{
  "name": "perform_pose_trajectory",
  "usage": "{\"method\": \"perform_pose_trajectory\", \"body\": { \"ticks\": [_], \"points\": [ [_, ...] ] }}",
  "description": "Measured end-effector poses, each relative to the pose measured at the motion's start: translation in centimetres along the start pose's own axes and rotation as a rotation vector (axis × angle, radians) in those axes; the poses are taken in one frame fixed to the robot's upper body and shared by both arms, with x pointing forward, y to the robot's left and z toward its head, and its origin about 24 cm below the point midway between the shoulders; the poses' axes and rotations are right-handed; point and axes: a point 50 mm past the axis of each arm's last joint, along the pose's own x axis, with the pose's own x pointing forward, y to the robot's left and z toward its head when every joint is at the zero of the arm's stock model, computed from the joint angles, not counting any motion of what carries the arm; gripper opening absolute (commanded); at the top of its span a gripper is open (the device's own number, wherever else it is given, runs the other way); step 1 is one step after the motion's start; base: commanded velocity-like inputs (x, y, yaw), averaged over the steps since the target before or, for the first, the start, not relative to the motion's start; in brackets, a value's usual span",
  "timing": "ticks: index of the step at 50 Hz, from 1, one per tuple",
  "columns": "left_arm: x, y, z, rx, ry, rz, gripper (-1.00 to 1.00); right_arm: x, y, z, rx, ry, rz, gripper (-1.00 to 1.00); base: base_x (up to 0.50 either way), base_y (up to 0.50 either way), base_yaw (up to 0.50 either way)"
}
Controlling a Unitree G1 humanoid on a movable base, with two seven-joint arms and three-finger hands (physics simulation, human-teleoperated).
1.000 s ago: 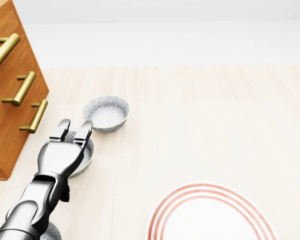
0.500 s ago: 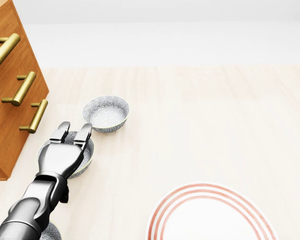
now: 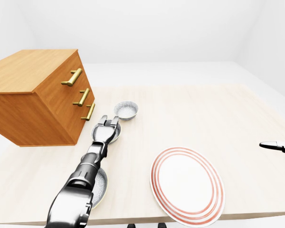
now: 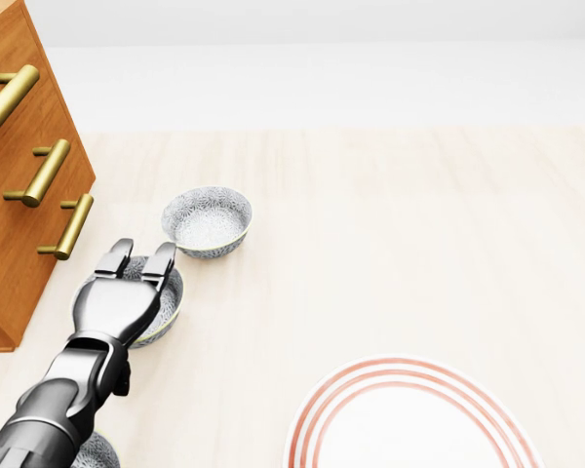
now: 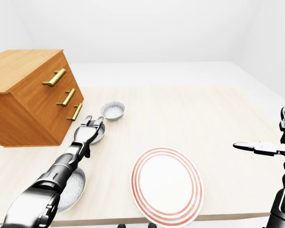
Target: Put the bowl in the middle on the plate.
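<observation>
Desk [image 3: 213, 114] carries a chest of drawers [image 3: 33, 95] at the left-eye view's left and a striped plate [image 3: 186, 185] near its bottom. The middle bowl [image 4: 169, 304] sits beside the chest, well apart from the plate, under the left hand [image 4: 117, 304], whose fingers are stretched out straight. The right hand [image 5: 259, 147] is spread at the far right.

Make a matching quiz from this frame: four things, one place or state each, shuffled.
Things:
1. middle bowl
2. plate
3. chest of drawers
4. right hand

Places or states:
A. left side of the eye views, brass handles
B. right edge of the eye views, open, holding nothing
C. partly under the open left hand
D. red-ringed, bottom of the head view

Pairs: 1-C, 2-D, 3-A, 4-B
</observation>
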Motion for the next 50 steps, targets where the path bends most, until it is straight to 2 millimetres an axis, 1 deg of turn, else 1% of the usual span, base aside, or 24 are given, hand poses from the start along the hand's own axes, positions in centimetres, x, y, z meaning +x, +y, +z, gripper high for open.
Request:
{"method": "perform_pose_trajectory", "body": {
  "ticks": [23, 34, 35, 36, 37, 38, 39, 40, 41, 50],
  "points": [
    [0.07, 0.00, -0.07, -0.001, 0.003, -0.008, 1.00, 0.01, 0.04, -0.23, 0.003, 0.010, -0.001, 1.00, 0.00, 0.00, 0.00],
    [0.11, 0.01, -0.07, -0.001, 0.004, -0.014, 1.00, -0.02, -0.02, 0.04, -0.001, -0.002, -0.001, 1.00, 0.00, 0.00, 0.00],
    [0.11, 0.01, -0.06, -0.001, 0.004, -0.015, 0.96, -0.03, -0.03, 0.07, -0.002, -0.003, -0.001, 1.00, 0.00, 0.00, 0.00],
    [0.11, 0.01, -0.06, -0.001, 0.003, -0.016, 0.55, -0.05, -0.04, 0.12, -0.003, -0.005, -0.001, 1.00, 0.00, 0.00, 0.00],
    [0.12, 0.03, -0.06, -0.002, 0.003, -0.017, 0.29, -0.07, -0.06, 0.18, -0.004, -0.007, -0.001, 1.00, 0.00, 0.00, 0.00],
    [0.14, 0.10, -0.06, -0.005, 0.004, -0.013, 0.15, -0.08, -0.07, 0.23, -0.005, -0.009, 0.000, 1.00, 0.00, 0.00, 0.00],
    [0.17, 0.21, -0.07, -0.008, 0.005, -0.007, -0.32, -0.10, -0.07, 0.25, -0.006, -0.010, 0.000, 1.00, 0.00, 0.00, 0.00],
    [0.18, 0.26, -0.09, -0.010, 0.006, -0.006, -0.62, -0.10, -0.07, 0.26, -0.006, -0.010, 0.000, 1.00, 0.00, 0.00, 0.00],
    [0.21, 0.33, -0.10, -0.013, 0.007, -0.004, -1.00, -0.11, -0.08, 0.28, -0.007, -0.011, 0.000, 1.00, 0.00, 0.00, 0.00],
    [0.19, 0.24, -0.04, -0.020, 0.007, -0.017, -1.00, -0.09, -0.08, 0.29, -0.006, -0.012, 0.000, 1.00, 0.00, 0.00, 0.00]
  ]
}}
